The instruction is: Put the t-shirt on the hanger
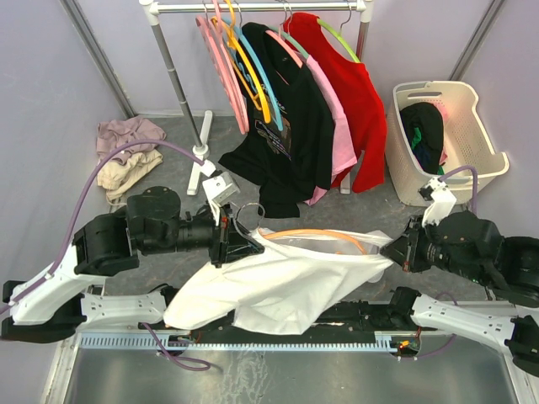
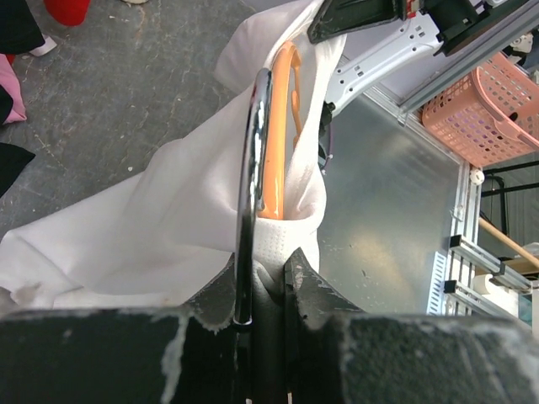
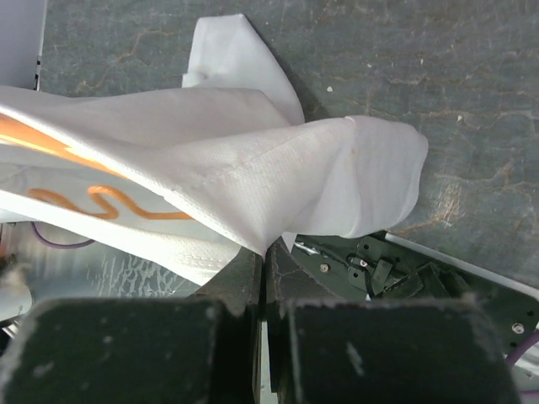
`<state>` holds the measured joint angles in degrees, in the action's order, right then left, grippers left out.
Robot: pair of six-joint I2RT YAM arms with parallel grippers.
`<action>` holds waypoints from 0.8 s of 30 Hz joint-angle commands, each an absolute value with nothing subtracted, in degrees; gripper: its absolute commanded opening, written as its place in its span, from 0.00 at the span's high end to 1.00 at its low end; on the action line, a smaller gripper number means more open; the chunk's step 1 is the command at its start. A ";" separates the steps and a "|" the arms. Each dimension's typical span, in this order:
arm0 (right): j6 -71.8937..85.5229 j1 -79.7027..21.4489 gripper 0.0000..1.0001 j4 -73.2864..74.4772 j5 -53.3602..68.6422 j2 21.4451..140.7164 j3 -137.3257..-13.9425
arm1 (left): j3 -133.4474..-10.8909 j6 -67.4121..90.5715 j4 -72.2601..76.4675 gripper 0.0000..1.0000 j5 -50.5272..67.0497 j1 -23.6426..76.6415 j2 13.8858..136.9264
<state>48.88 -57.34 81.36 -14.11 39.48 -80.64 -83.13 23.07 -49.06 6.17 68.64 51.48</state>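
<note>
Two end effectors hold the t-shirt (image 1: pixel 286 282) stretched in the air between them. The left end effector (image 2: pixel 265 278) is clamped on the hook of the hanger (image 2: pixel 278 143) (neck cloth pinched too), and the right end effector (image 3: pixel 264 257) is closed on a shoulder fold. The cotton looks light, soft and sagging; the stiff hook seems the safest hold.

Pale lilac walls (image 1: pixel 34 76) close the upper left and upper right of the top view. The floor (image 1: pixel 168 147) is mottled grey. A clothes rail (image 1: pixel 177 7) hung with garments stands at top centre. A white laundry basket (image 1: pixel 476 122) sits at right, and crumpled clothes (image 1: pixel 126 156) lie at left. A grey metal tabletop (image 1: pixel 278 379) fills the bottom edge.
</note>
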 commanded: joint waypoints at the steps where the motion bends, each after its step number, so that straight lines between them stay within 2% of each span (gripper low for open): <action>1: 44.47 -57.26 0.99 84.34 -18.06 41.33 -86.10 | -84.75 20.12 -47.32 0.97 3.59 68.34 51.86; 11: 33.53 -57.24 0.99 82.59 -23.16 54.88 -106.85 | -95.79 10.12 -47.80 0.97 -0.13 68.38 61.60; 19: 27.51 -57.20 0.99 78.32 -26.24 61.50 -110.03 | -101.44 1.79 -43.93 0.97 1.23 68.37 65.12; 24: 24.08 -57.22 0.91 76.31 -27.09 63.47 -111.88 | -105.59 -1.84 -42.42 0.97 3.54 68.38 66.51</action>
